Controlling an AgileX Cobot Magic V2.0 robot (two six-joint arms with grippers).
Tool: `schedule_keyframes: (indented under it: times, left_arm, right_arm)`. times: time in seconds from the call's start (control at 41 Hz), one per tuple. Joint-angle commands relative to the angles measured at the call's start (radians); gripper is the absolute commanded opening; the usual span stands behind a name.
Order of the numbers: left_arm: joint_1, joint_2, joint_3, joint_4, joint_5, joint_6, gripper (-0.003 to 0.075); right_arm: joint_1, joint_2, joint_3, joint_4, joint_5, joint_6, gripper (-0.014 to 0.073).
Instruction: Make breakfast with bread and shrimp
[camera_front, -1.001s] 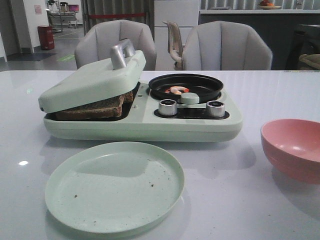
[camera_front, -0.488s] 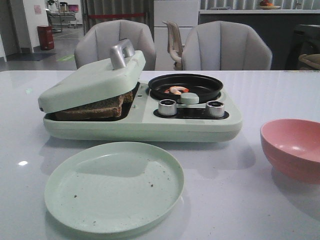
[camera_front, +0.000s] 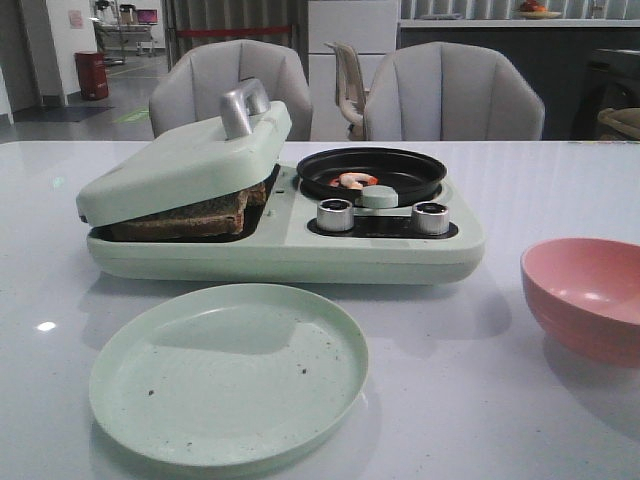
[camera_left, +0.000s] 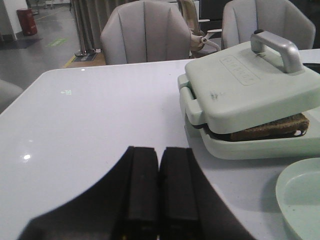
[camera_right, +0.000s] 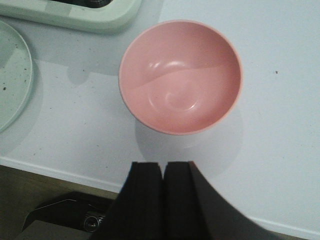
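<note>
Looking forward, the bread (camera_front: 185, 215) lies under the tilted lid (camera_front: 185, 160), and the shrimp (camera_front: 352, 181) sits in the black pan (camera_front: 372, 172). From the left wrist, the left hand (camera_left: 159, 187) is closed, empty. From the right wrist, the right hand (camera_right: 163, 197) is closed, empty, near the pink bowl (camera_right: 180, 76).

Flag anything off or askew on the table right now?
The lid of the breakfast maker sits tilted, propped open by the toasted bread stacked under it. The green plate carries scattered dark crumbs. The shrimp lies in the black pan, and the pink bowl is empty.
</note>
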Motion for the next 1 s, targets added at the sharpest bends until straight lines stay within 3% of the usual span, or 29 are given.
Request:
schedule_keyframes:
  times: [0.0,0.366,0.976]
  left_arm:
    - [0.002,-0.037,0.004,-0.016,-0.105,-0.007,0.0099]
    - [0.023,-0.225,0.034,-0.005,-0.066,-0.007,0.0099]
    - [0.034,-0.222,0.034,-0.003,-0.041,-0.007,0.0099]
  right_arm:
    - [-0.001,-0.007,-0.025,0.0,-0.05,-0.001,0.0034]
    - [-0.001,-0.007,-0.025,0.0,-0.05,-0.001,0.0034]
    - [-0.001,-0.007,-0.025,0.0,-0.049,-0.001,0.0034]
